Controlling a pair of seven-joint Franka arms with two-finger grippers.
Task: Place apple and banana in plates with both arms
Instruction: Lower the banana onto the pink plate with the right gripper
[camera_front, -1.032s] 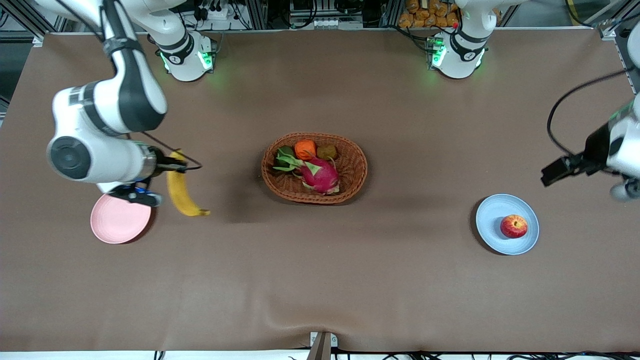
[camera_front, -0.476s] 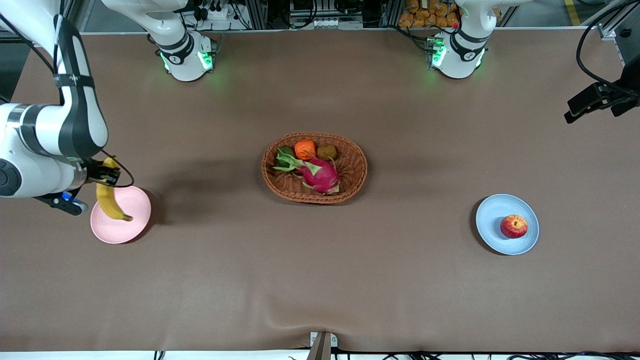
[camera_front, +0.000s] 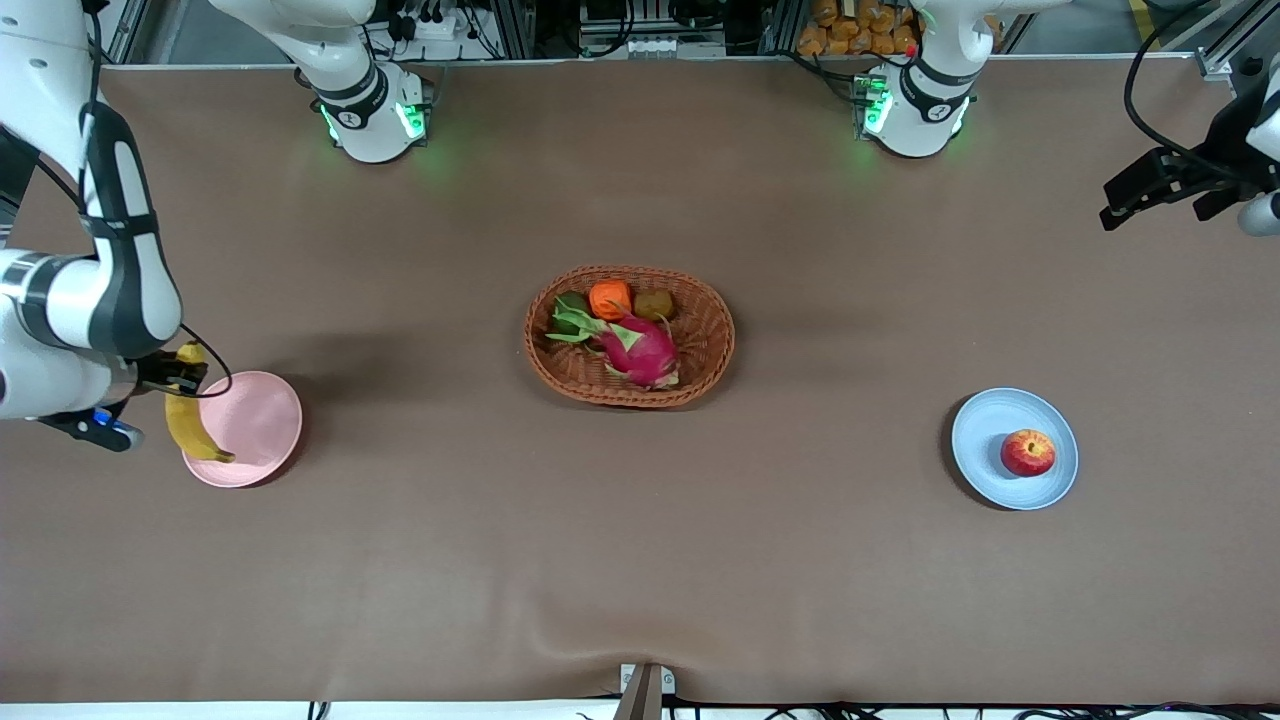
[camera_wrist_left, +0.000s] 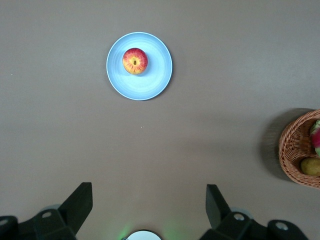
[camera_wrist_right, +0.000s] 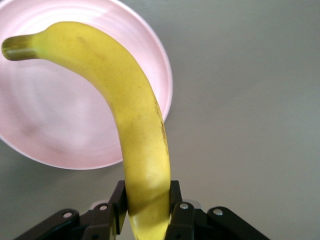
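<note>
The banana hangs from the right gripper, whose fingers pinch it on both sides close to one end, with the rest of the fruit curving out over the pink plate; in the front view its free tip lies over the plate's edge, though whether it touches the plate or hangs just above it is hard to tell. In the right wrist view the banana crosses the pink plate with its dark tip over the plate's inside. The apple sits in the blue plate toward the left arm's end of the table, off centre, and the left wrist view shows the apple resting there untouched in the blue plate. The left gripper is raised over bare table at that end, well apart from the blue plate, its fingers spread wide with nothing between them. Between the two plates stands a wicker basket holding a dragon fruit and an orange fruit.
</note>
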